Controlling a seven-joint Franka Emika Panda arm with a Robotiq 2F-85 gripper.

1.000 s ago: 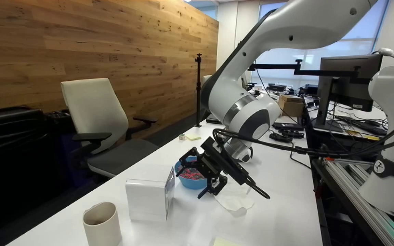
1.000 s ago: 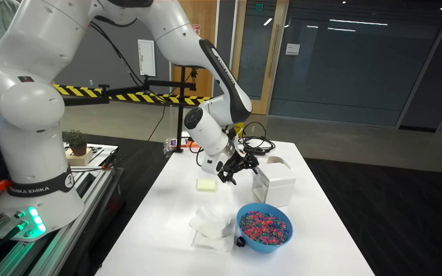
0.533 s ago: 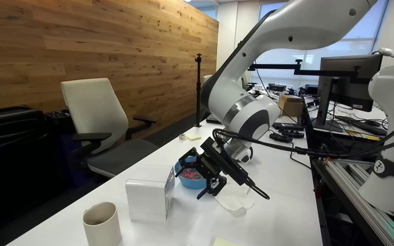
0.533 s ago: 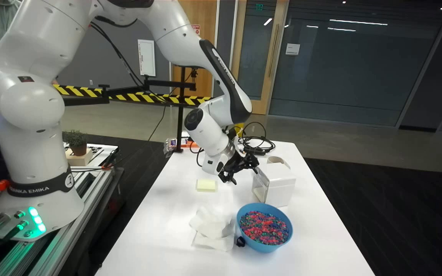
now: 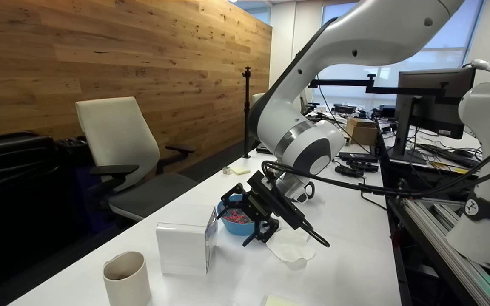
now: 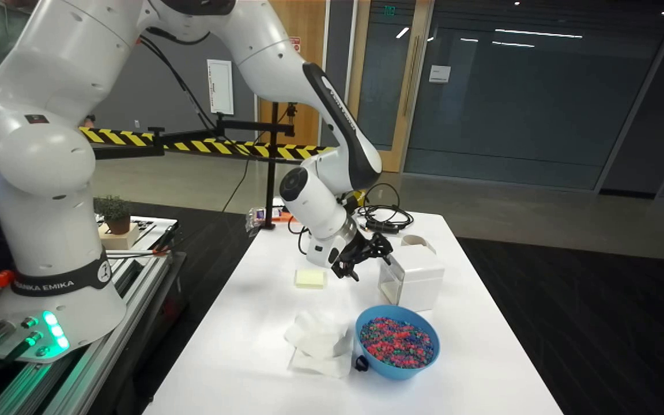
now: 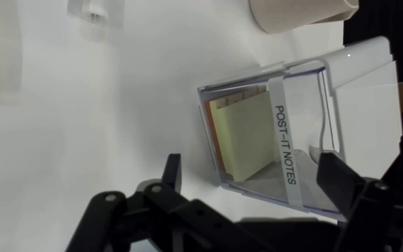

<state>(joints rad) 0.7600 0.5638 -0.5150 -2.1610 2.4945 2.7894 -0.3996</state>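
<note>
My gripper [image 7: 252, 171] stands open, its two black fingers [image 7: 338, 185] wide apart with nothing between them. Ahead of it in the wrist view is a clear-and-white holder [image 7: 366, 115] labelled "POST-IT NOTES", with a pad of yellow notes [image 7: 252, 136] leaning inside. The right finger overlaps the holder's lower edge in that view; contact cannot be made out. In both exterior views the gripper [image 5: 232, 231] [image 6: 372, 270] hangs tilted above the table, beside the holder's open side [image 5: 183, 246] [image 6: 424, 282]. A blue bowl [image 5: 237, 229] of coloured beads is partly hidden behind the gripper in an exterior view.
A beige cup [image 5: 128, 282] [image 7: 289, 14] stands beyond the holder. A yellow note pad [image 6: 310, 279] and crumpled white paper [image 6: 320, 346] lie on the table. By the bowl [image 6: 395, 373] is a small black object [image 6: 361, 363]. Coiled black cables [image 6: 387, 219] occupy the far end.
The arm has shifted slightly within the last half second, carrying the gripper a little towards the holder and bowl side. Its fingers have stayed open. The table objects have not moved.
</note>
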